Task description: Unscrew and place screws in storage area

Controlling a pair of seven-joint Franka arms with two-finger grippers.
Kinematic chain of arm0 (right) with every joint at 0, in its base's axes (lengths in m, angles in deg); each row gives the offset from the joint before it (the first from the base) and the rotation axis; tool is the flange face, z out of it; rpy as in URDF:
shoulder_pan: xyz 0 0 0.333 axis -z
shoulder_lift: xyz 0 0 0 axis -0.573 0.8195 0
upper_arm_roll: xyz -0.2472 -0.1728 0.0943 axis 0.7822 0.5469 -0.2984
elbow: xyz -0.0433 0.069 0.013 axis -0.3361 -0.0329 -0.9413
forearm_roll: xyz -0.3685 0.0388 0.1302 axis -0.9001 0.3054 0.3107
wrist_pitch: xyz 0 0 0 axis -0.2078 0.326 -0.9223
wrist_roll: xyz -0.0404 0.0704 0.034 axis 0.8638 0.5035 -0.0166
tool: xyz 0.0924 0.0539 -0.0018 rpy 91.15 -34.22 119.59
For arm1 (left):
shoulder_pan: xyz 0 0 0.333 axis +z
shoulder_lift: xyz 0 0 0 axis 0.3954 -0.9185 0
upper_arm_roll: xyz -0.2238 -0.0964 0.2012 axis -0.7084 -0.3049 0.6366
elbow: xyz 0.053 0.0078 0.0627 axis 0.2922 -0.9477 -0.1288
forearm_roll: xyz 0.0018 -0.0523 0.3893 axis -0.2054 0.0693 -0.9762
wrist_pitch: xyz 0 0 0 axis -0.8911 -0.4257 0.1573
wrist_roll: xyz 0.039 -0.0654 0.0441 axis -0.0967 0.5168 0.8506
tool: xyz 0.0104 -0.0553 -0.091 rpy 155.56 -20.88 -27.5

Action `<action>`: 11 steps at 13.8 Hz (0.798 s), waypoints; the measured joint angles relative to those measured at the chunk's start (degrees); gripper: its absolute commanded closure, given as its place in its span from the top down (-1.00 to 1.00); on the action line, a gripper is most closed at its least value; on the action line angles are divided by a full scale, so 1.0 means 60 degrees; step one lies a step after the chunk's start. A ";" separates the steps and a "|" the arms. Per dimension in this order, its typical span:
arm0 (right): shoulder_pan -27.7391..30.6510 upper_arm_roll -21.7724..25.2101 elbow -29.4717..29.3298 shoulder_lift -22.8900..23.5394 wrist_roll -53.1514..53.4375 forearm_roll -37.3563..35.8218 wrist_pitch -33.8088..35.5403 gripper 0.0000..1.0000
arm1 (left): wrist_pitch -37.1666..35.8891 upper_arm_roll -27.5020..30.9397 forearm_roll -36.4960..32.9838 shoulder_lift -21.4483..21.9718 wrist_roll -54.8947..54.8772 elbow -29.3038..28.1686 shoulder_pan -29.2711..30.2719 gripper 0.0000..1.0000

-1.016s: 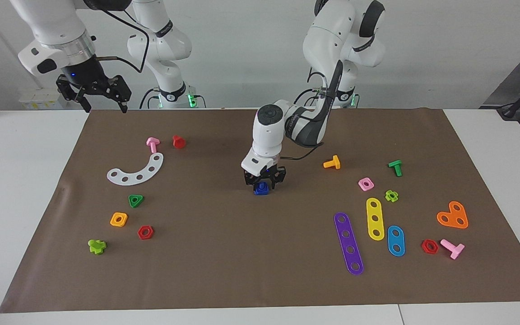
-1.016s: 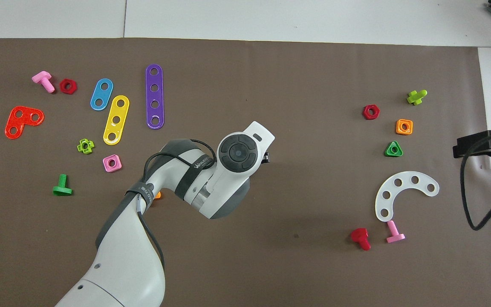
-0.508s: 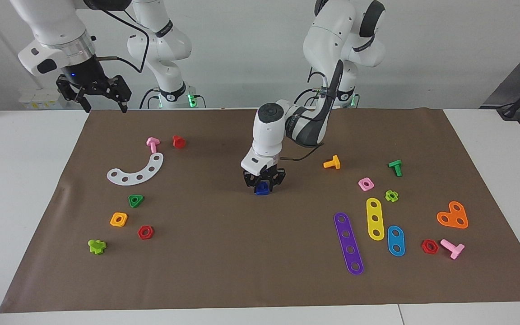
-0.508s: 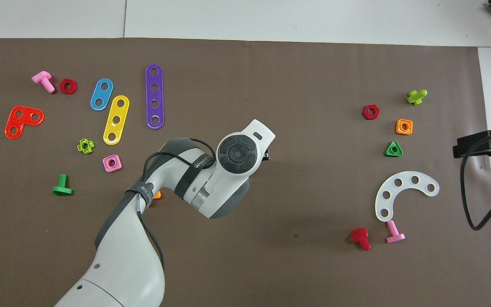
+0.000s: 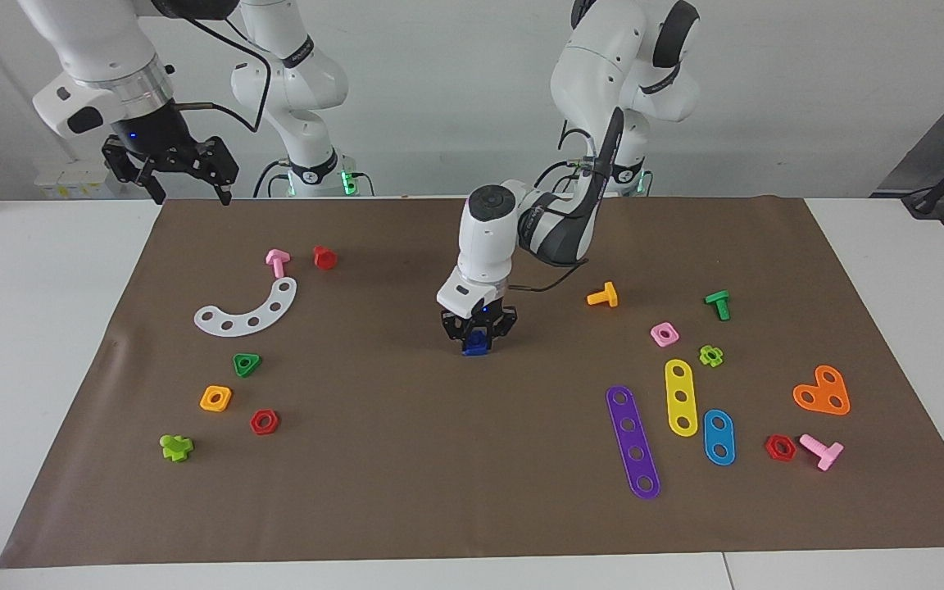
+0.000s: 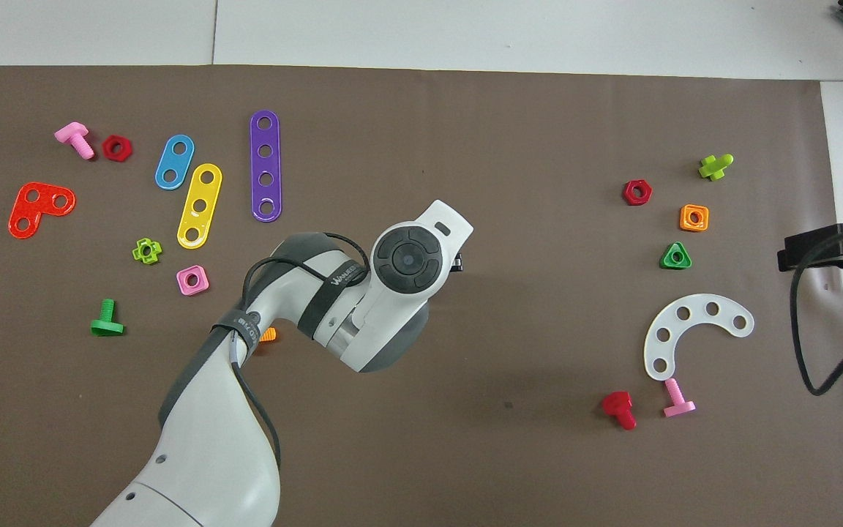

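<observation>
The blue screw (image 5: 475, 343), a small blue bolt with its nut, stands on the brown mat (image 5: 406, 459) near its middle. My left gripper (image 5: 477, 334) points straight down and is shut on the blue screw, its black fingers on either side of it. In the overhead view the left wrist hides the screw, and only a black edge of the left gripper (image 6: 456, 262) shows. My right gripper (image 5: 187, 185) is open, empty and raised over the middle of the mat's edge at the right arm's end, where that arm waits. It also shows in the overhead view (image 6: 831, 249).
A white curved plate (image 5: 249, 311), pink bolt (image 5: 277, 261), red bolt (image 5: 324, 257), green triangular nut (image 5: 247, 364), orange nut (image 5: 215, 398) and red nut (image 5: 264, 422) lie toward the right arm's end. An orange bolt (image 5: 603, 296), purple strip (image 5: 633, 441) and yellow strip (image 5: 680, 397) lie toward the left arm's end.
My left gripper has turned a little about its own axis with the blue screw in it, and the blue piece now looks narrower. The right arm has not moved.
</observation>
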 measured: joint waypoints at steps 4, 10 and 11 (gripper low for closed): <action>0.0000 0.0000 0.0000 0.0000 0.0000 0.0000 0.0000 1.00 | -0.0872 0.0000 -0.0006 0.0175 0.0003 0.0494 0.0000 -0.85; 0.0000 0.0000 0.0000 0.0000 0.0000 0.0000 0.0000 1.00 | -0.1640 0.0153 -0.0032 0.1029 0.0021 0.0509 0.0179 -0.77; 0.0000 0.0000 0.0000 0.0000 0.0000 0.0000 0.0000 1.00 | -0.1720 0.0171 -0.0048 0.1162 -0.0051 0.0464 0.0352 -0.77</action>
